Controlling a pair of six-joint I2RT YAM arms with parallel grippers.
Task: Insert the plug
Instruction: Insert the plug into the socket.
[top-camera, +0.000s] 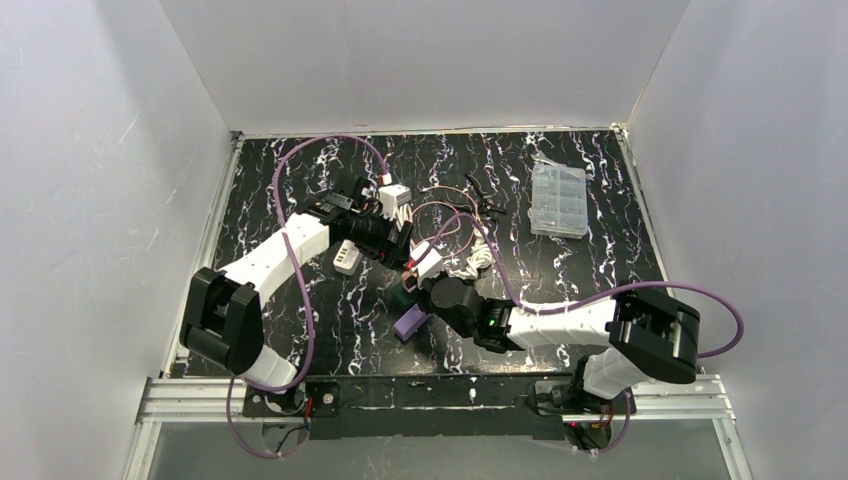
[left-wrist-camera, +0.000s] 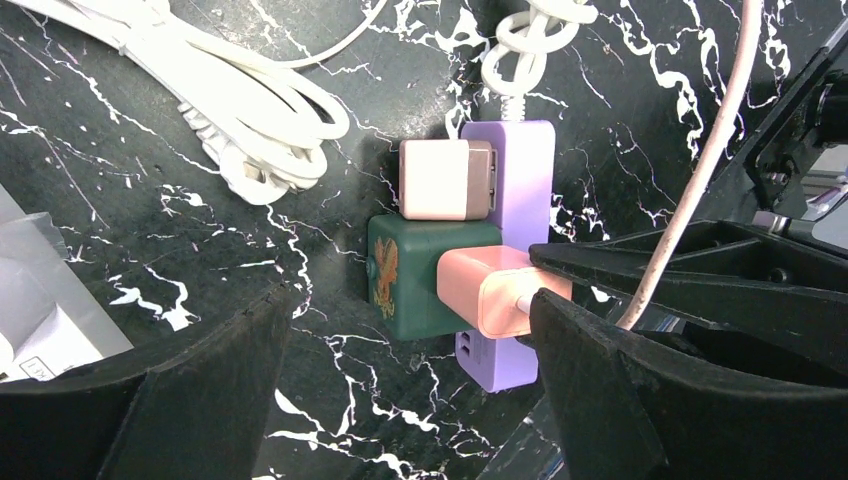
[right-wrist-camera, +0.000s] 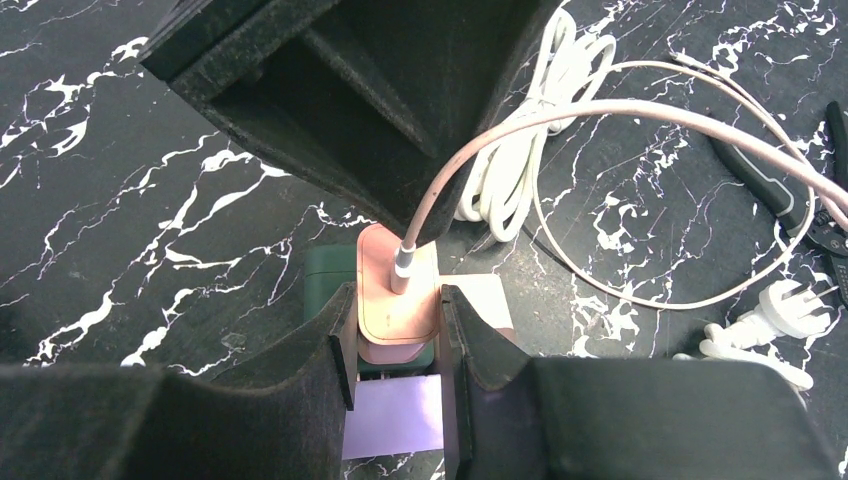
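Observation:
A pink plug with a pale cable stands on a green adapter, which sits on a purple power strip. My right gripper is shut on the pink plug's two sides. No gap shows between plug and adapter. In the left wrist view the pink plug, the green adapter and the purple strip lie just ahead of my open, empty left gripper. A beige adapter sits in the strip beside them. The strip's end shows from above.
A bundled white cable lies beyond the strip, and its white plug to the right. A clear plastic box stands at the back right. A white cube adapter and another white adapter lie near the left arm.

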